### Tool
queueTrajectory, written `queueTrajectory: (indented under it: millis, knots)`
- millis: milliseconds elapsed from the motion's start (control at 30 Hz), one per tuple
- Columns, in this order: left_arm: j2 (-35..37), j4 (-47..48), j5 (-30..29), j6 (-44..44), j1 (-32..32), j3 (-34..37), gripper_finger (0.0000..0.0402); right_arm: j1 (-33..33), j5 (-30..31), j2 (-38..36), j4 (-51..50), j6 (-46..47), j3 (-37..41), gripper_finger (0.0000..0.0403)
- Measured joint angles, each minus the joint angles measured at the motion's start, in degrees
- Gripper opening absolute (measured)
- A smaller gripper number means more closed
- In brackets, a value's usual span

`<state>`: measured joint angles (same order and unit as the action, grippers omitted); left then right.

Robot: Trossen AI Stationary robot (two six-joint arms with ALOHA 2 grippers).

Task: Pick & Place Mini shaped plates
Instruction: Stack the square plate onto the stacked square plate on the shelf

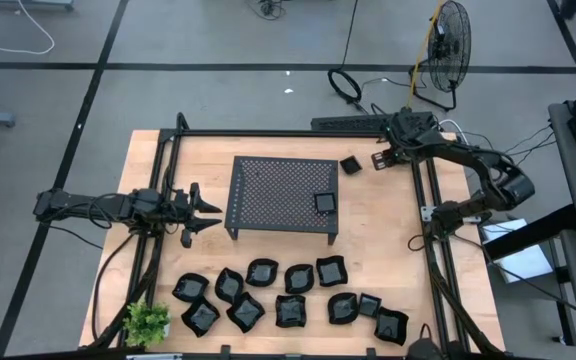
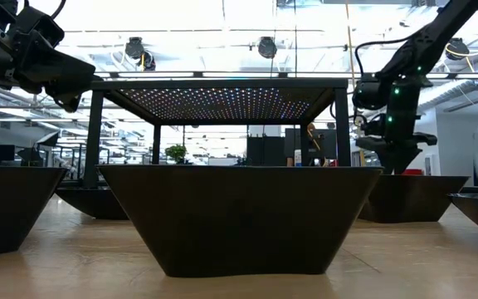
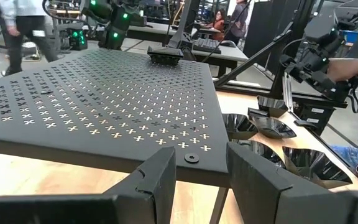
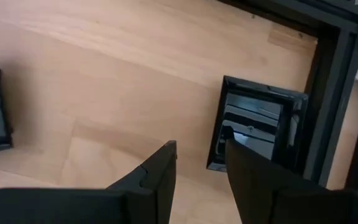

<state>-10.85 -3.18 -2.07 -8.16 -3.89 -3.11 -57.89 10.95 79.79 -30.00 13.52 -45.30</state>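
Most mini shaped plates lie clustered along the worktop's front edge; one square plate sits on the perforated rack, two more near the far right corner. The right gripper hovers over one square dish, jaws narrowly parted and empty. The left gripper waits beside the rack, jaws part-open. The dishes look light, stiff, glossy and slippery: pinch a rim wall.

We note 2 matte black arms of blocky jointed segments, with black cables trailing along the left arm. Each gripper ends in 2 flat, angular black fingers. Green indicator lights glow on the right arm.
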Motion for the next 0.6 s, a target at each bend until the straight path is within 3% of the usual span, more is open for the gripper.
queueTrajectory:
  millis: [167,600]
  knots:
    - [0.0,0.0,0.0,0.0,0.0,0.0,0.0145,0.97,2.95,2.28,0.43,0.44,0.0,0.0128]
    - [0.0,0.0,0.0,0.0,-0.01,0.0,0.0145,0.98,3.81,5.42,1.42,2.24,-0.01,0.0128]
